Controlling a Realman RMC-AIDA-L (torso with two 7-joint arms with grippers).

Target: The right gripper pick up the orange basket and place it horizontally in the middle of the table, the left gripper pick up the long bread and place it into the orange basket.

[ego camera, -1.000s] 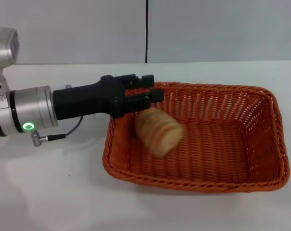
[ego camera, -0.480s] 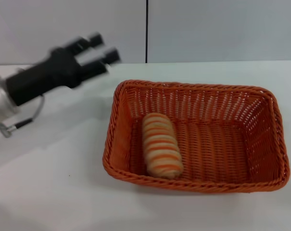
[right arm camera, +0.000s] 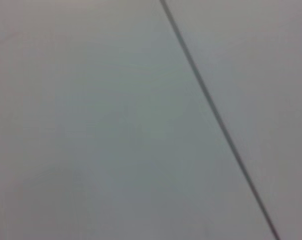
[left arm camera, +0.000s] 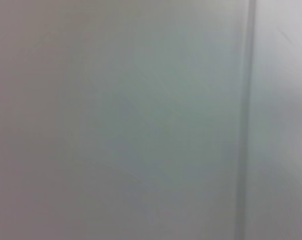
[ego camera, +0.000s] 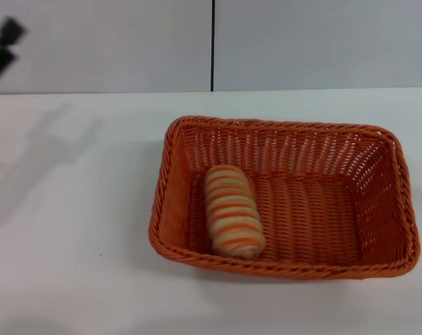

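The orange basket [ego camera: 280, 199] lies lengthwise across the white table [ego camera: 71, 244], right of centre in the head view. The long bread [ego camera: 232, 220], cream with orange-brown stripes, rests on the basket floor at its left end, free of any gripper. My left gripper [ego camera: 3, 47] shows only as two blurred black fingertips at the far upper left edge, high above the table and well away from the basket. The tips stand apart with nothing between them. My right gripper is out of view. Both wrist views show only grey wall.
A grey wall with a dark vertical seam [ego camera: 213, 45] rises behind the table. The left arm's shadow [ego camera: 50, 139] falls on the tabletop left of the basket. Bare white surface lies left of and in front of the basket.
My left gripper let go of the bread over the basket's left end, then pulled back up and to the left, almost out of view. The bread dropped and settled on the basket floor.
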